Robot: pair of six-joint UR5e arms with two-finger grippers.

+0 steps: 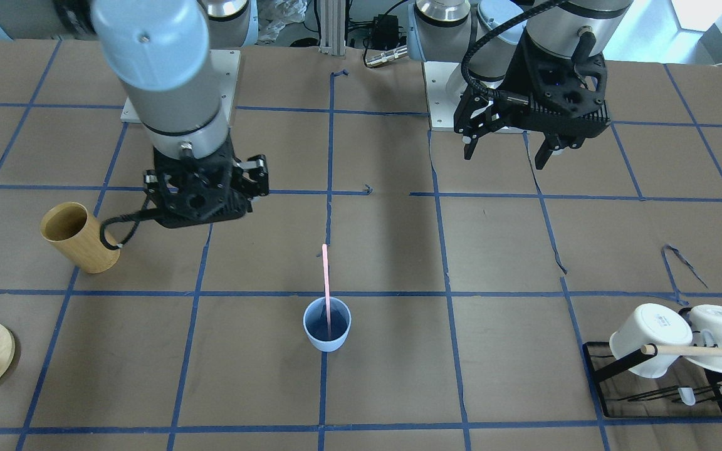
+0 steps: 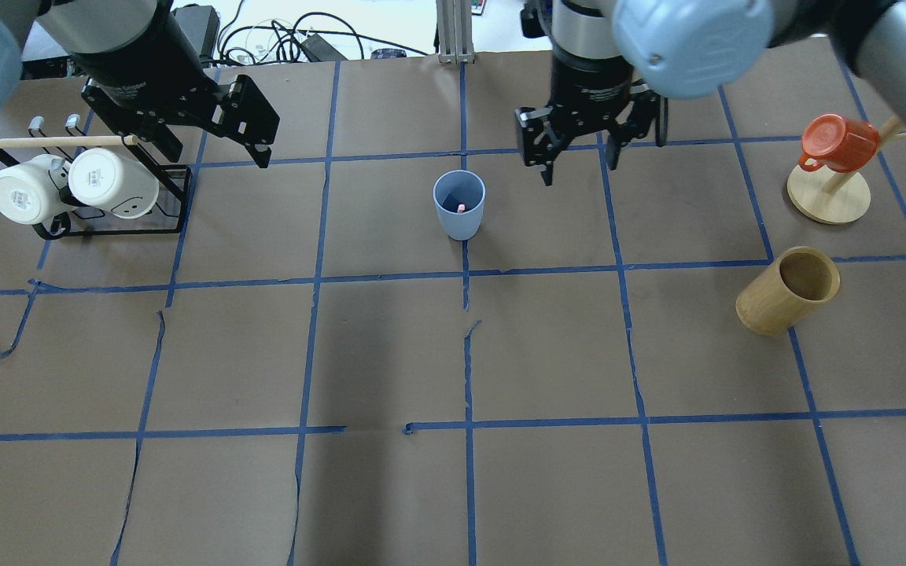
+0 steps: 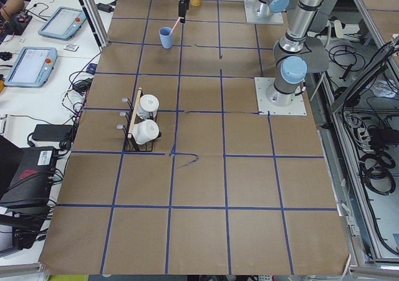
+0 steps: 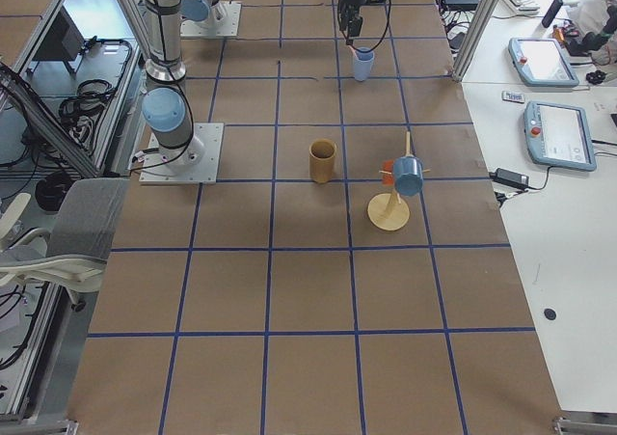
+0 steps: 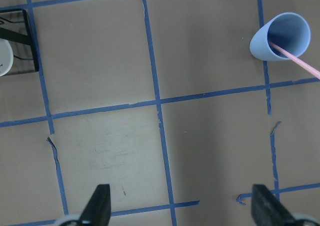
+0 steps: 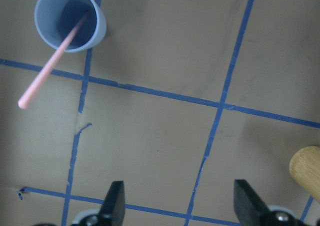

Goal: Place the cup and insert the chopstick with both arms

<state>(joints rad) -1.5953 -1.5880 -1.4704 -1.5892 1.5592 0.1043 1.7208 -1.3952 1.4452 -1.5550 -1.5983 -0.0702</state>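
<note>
Hanging above the brown worktop [image 2: 390, 362], the left hand [image 1: 505, 156] and right hand [image 2: 579, 169] gape wide and empty either side of the upright blue cup [image 2: 459, 206] at far centre, a pink chopstick [image 1: 326, 282] leaning inside it.

I note: pale blue cup [image 1: 327, 342] upright on the surface [image 1: 398, 376], mid-table. Pink chopstick [image 1: 325, 275] stands inside it, top leaning toward 12 o'clock in the front-facing view.

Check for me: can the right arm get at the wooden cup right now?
Probably yes. The right gripper is open and empty, the wooden cup stands upright, apart from the mug stand, and nothing lies on the table between them.
</note>
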